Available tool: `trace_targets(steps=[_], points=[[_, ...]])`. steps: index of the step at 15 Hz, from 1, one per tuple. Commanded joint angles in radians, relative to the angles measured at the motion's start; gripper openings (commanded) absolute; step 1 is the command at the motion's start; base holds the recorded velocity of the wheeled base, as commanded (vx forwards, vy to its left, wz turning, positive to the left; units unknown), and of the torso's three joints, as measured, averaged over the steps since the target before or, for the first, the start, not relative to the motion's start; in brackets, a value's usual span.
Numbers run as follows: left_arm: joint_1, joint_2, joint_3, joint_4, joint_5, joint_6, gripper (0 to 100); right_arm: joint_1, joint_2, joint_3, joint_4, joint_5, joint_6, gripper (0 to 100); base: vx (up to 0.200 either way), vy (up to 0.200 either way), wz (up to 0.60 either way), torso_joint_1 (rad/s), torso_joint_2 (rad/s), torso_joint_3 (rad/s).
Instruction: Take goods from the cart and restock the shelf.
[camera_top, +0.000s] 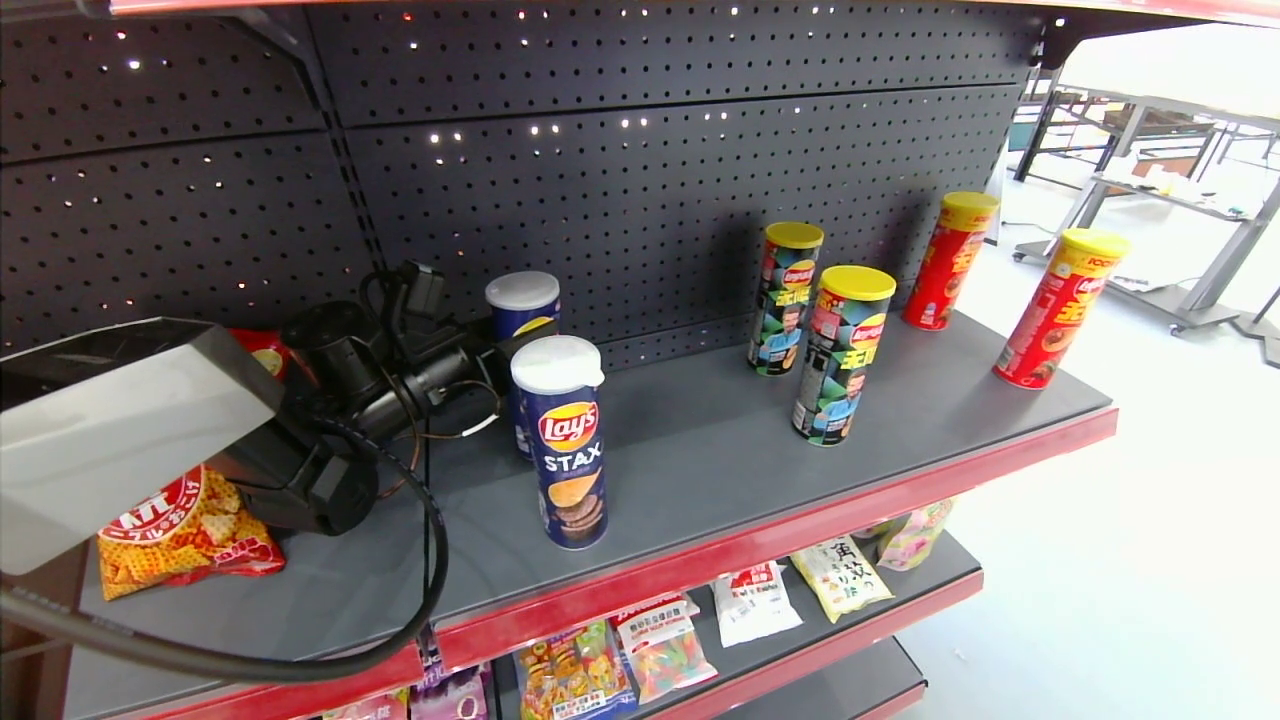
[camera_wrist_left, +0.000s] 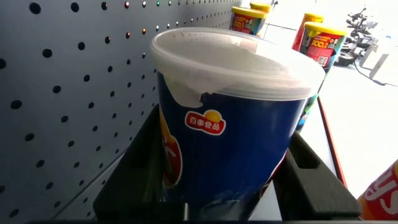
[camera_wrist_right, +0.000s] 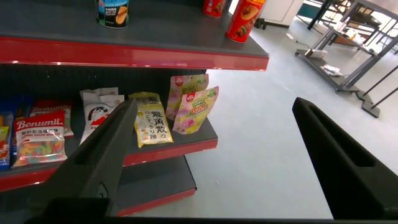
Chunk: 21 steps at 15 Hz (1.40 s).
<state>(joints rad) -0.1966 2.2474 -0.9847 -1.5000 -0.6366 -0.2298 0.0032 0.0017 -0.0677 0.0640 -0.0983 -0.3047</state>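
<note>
The grey shelf (camera_top: 700, 470), red along its front edge, is backed by a dark pegboard (camera_top: 650, 170). The left arm (camera_top: 330, 400) lies over the shelf's left end. The left jaws are closed around a blue chip can (camera_top: 522, 300) (white lid on top) standing at the back edge, close to the pegboard. The right jaws are spread wide with nothing between them, out in front of the lower shelf (camera_wrist_right: 168, 152). A second blue can (camera_top: 567, 450) stands upright nearer the front edge, just before the held one. Two multicoloured cans (camera_top: 845, 355) stand mid-shelf and two red cans (camera_top: 1060, 310) toward the right end. A snack bag (camera_top: 180, 540) lies at the left end.
</note>
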Motion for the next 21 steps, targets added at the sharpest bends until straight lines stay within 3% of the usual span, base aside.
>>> trace_targets(steps=[1, 5, 6, 16, 18, 21], points=[[0.0, 0.0, 0.0, 0.0, 0.0, 0.0, 0, 0.0, 0.0, 0.0, 0.0, -0.001, -0.001, 100, 0.0, 0.0, 0.0, 0.0, 0.0, 0.0], [0.0, 0.0, 0.0, 0.0, 0.0, 0.001, 0, 0.0, 0.0, 0.0, 0.0, 0.0, -0.001, 100, 0.0, 0.0, 0.0, 0.0, 0.0, 0.0], [-0.001, 0.0, 0.0, 0.0, 0.0, 0.001, 100, 0.0, 0.0, 0.0, 0.0, 0.0, -0.001, 100, 0.0, 0.0, 0.0, 0.0, 0.0, 0.0], [0.0, -0.003, 0.006, -0.04, 0.021, 0.004, 100, 0.0, 0.0, 0.0, 0.0, 0.002, -0.001, 100, 0.0, 0.0, 0.0, 0.0, 0.0, 0.0], [0.005, -0.006, 0.011, -0.04, 0.031, 0.026, 100, 0.0, 0.0, 0.0, 0.0, 0.002, 0.001, 100, 0.0, 0.0, 0.0, 0.0, 0.0, 0.0], [0.003, -0.012, 0.04, -0.04, 0.029, 0.03, 100, 0.0, 0.0, 0.0, 0.0, 0.002, 0.001, 100, 0.0, 0.0, 0.0, 0.0, 0.0, 0.0]])
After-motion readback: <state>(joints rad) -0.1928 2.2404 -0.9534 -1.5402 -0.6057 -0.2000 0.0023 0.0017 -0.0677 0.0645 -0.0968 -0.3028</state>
